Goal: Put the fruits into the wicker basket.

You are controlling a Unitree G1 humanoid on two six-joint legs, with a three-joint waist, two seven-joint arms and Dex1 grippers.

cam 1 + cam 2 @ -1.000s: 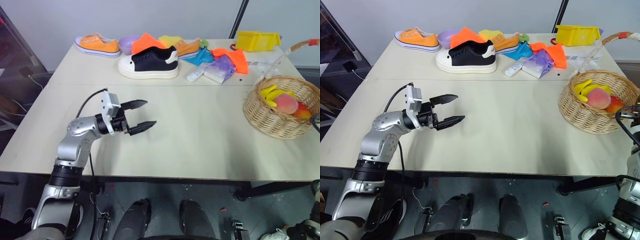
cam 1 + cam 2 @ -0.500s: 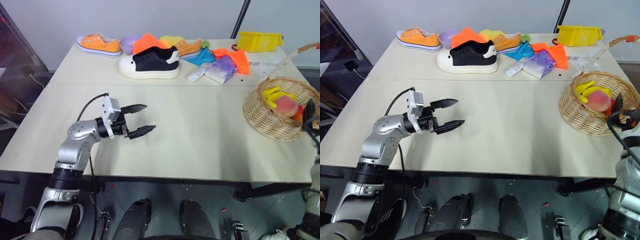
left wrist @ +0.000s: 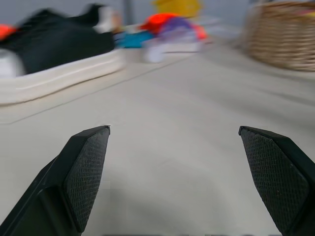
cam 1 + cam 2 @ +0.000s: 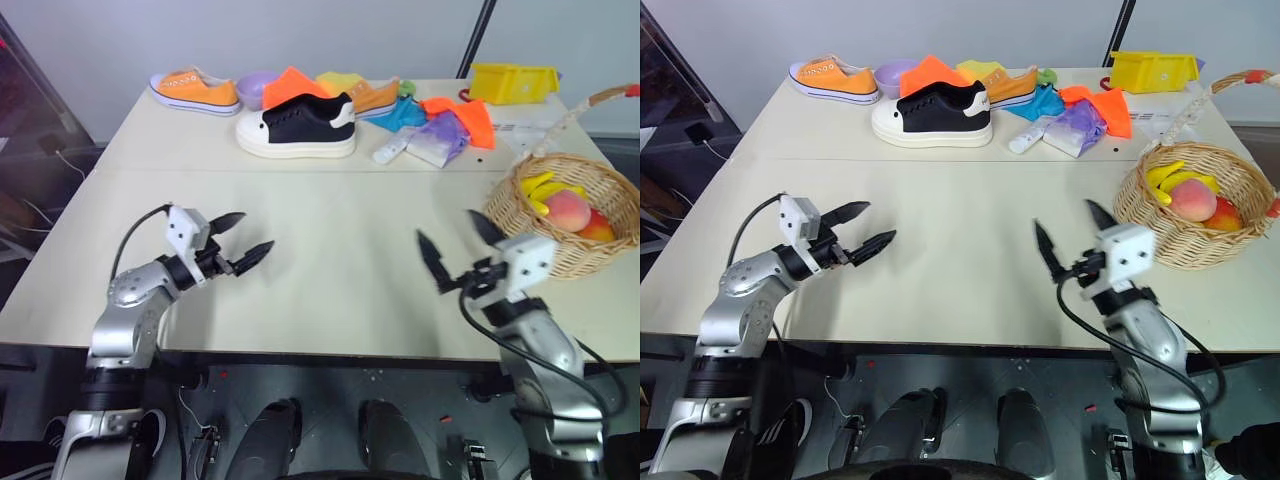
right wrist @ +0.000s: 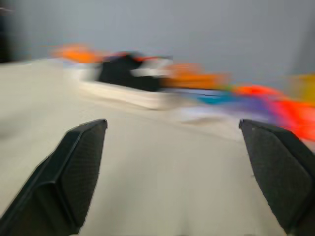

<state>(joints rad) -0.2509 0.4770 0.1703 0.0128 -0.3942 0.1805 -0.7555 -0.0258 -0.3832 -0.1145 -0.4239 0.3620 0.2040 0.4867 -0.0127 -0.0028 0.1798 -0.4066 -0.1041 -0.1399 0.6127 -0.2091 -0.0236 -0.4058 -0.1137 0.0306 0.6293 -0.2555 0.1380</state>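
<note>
Both grippers hover over the table with jaws spread wide and empty: left gripper, right gripper. The right one has swung in from the basket side. Farther right, the fruits lie in the wicker basket.

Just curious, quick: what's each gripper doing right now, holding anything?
Left gripper: open, holding nothing.
Right gripper: open, holding nothing.

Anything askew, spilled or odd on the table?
Nothing stands out. The fruits sit inside the basket, which stands upright. Shoes and cloths lie loosely piled along the far edge; both grippers are empty.
</note>
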